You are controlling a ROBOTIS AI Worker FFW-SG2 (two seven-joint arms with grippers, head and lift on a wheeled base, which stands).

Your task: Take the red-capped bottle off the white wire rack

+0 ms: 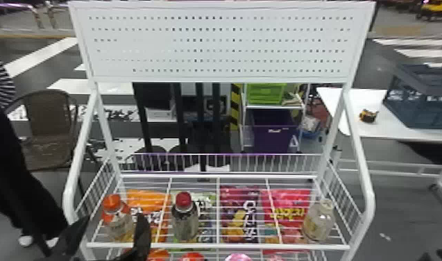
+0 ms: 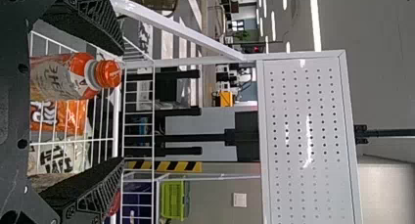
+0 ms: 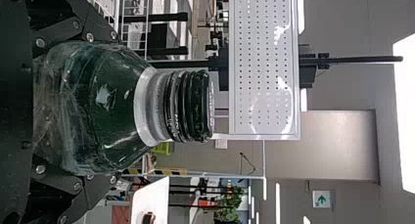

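Bottle with the red cap [image 1: 185, 220] is standing on the wire rack [image 1: 218, 247], lower centre of the head view; the left gripper [image 2: 122, 106] is gaping around the orange-capped bottle, the right gripper [image 3: 115, 106] clasping a green bottle [image 3: 100, 104].

White wire rack [image 1: 247, 247]: orange-capped bottle [image 1: 118, 222], red-capped bottle [image 1: 185, 220], pale-topped bottle [image 1: 319, 222], upright.
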